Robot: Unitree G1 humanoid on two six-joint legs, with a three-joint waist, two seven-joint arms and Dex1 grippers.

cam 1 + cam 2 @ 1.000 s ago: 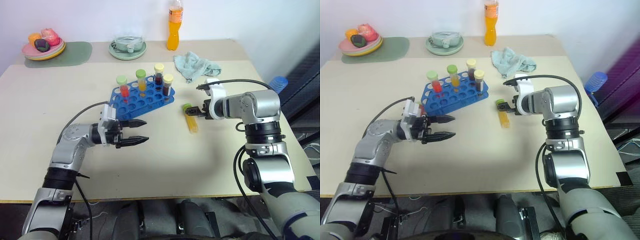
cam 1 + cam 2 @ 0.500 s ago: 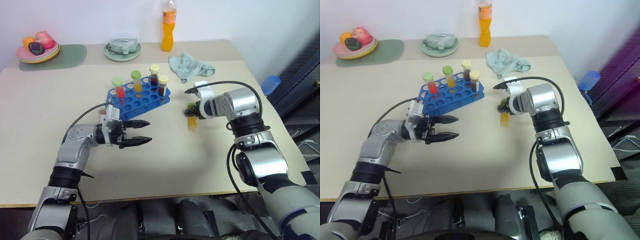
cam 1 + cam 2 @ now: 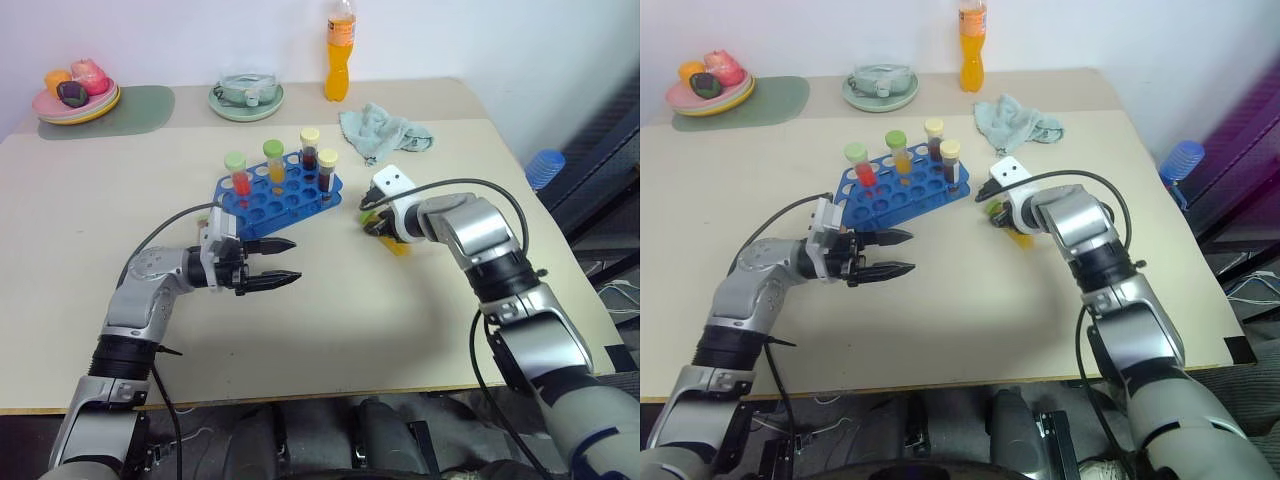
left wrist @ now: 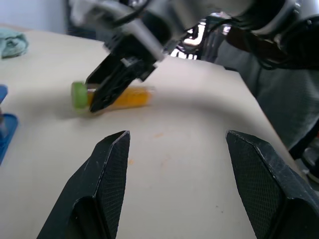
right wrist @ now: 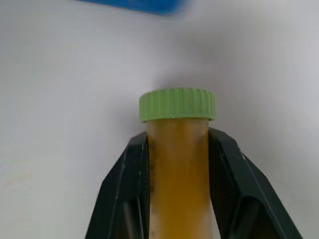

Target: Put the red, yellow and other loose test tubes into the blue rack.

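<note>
The right gripper (image 5: 177, 149) has its two black fingers closed on the yellow-orange test tube (image 5: 178, 164), one finger on each side of the clear body just below the green cap (image 5: 177, 104). In the head views that tube (image 3: 396, 243) sits at about 3 o'clock from the blue rack (image 3: 262, 200), near it but apart from it, low over the cream table (image 3: 420, 330); I cannot tell whether it is touching the tabletop or just lifted off it.

The blue rack stands left of the table's centre, tilted so that its long side runs from 8 o'clock to 2 o'clock. Four tubes stand upright in it: a red tube with a green cap (image 3: 238, 176), a yellow-orange one with a green cap (image 3: 274, 163), and two dark brown ones with pale-yellow caps (image 3: 311, 150) (image 3: 326, 174).

The left gripper (image 3: 281, 262) hovers at about 6 o'clock from the rack, its fingers spread wide and holding nothing, pointing toward the right arm.

At the far edge, at 12 o'clock, stands an orange drink bottle (image 3: 340, 62), with a crumpled pale-green cloth (image 3: 385, 130) in front of it.
</note>
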